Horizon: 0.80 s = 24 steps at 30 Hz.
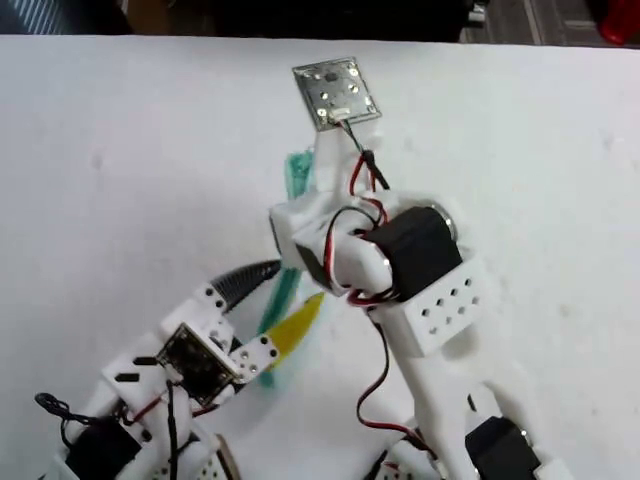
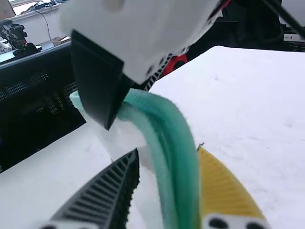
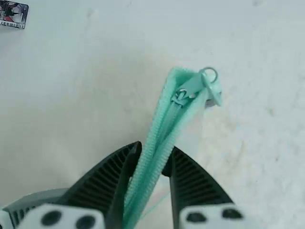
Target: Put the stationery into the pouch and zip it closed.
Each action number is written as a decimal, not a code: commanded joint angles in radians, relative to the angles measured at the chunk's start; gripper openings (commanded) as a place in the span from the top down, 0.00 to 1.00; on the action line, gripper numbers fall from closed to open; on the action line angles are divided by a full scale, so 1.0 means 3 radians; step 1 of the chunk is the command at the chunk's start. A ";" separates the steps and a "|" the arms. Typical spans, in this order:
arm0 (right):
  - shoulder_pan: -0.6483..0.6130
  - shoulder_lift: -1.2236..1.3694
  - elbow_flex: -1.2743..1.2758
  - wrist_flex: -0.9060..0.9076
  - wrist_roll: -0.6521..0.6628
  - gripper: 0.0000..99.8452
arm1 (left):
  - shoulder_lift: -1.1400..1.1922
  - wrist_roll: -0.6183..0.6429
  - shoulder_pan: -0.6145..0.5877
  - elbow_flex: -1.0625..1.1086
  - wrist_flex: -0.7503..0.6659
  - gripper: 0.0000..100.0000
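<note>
A mint-green pouch [image 1: 296, 175] stands on edge on the white table [image 1: 130, 180], its zipper edge up. In the right wrist view, the zipper slider [image 3: 183, 94] with its ring pull sits at the far end of the pouch [image 3: 164, 126], and the zipper line looks closed. My right gripper [image 3: 155, 147] is shut on the zipper edge, one black finger on each side. My left gripper [image 1: 300, 282] is open around the nearer end. In the left wrist view, the pouch [image 2: 178, 143] lies between this gripper's [image 2: 167, 152] black and yellow fingers.
The right arm's body [image 1: 410, 270] hangs over the pouch's middle in the high view. A small printed card [image 3: 13, 14] lies on the table off to one side. The table's far edge [image 1: 200, 38] borders dark clutter.
</note>
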 commanded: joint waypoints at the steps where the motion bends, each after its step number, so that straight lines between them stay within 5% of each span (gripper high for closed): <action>1: 0.0084 0.0043 -0.0046 -0.0043 0.0072 0.98 | 0.0013 0.0026 0.0049 -0.0164 0.0276 0.78; 9: 0.0437 0.0033 -0.0046 -0.0136 0.0077 0.98 | 0.0013 0.0026 0.0028 -0.0655 0.0823 0.78; 16: 0.0386 0.0028 -0.0046 -0.0274 0.0650 0.98 | 0.0013 0.0026 0.0023 -0.0690 0.0844 0.80; 24: 0.0289 0.0054 -0.0046 -0.0923 0.0680 0.98 | 0.0013 0.0148 -0.0263 -0.0747 0.0849 0.85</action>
